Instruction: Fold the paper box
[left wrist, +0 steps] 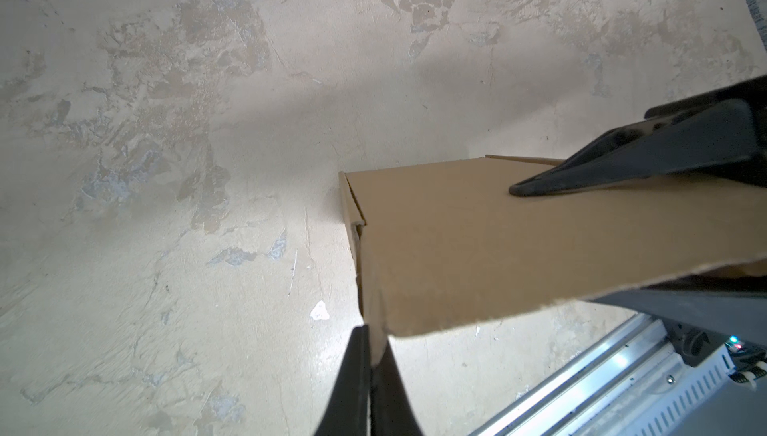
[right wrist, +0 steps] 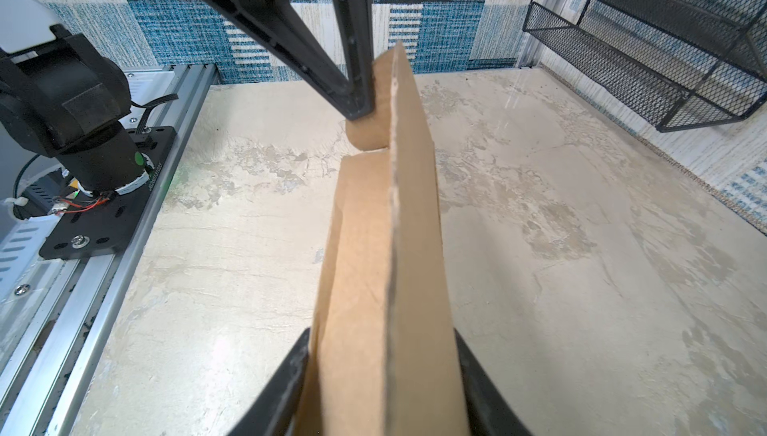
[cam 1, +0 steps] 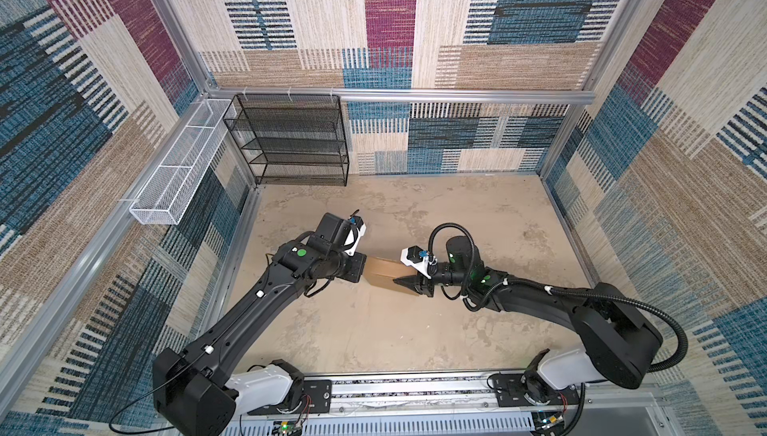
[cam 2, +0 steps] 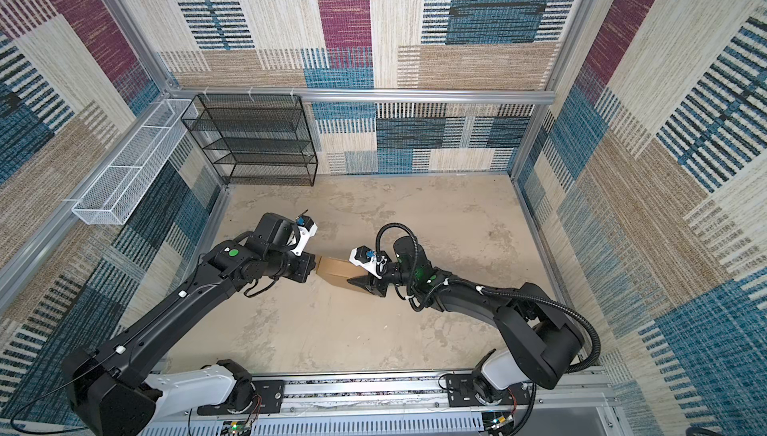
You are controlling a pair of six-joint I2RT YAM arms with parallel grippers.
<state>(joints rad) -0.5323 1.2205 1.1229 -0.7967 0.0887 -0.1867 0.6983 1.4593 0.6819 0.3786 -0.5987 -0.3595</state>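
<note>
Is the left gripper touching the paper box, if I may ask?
Touching: the left wrist view shows the left gripper shut on a flap of the paper box.

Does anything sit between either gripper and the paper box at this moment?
Nothing visible does. The left gripper is shut on a flap of the paper box, and the right gripper clamps its opposite end.

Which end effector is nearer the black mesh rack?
Left. The left end effector pinches the paper box at its edge toward the black mesh rack; the right end effector grips the opposite end, farther off.
</note>
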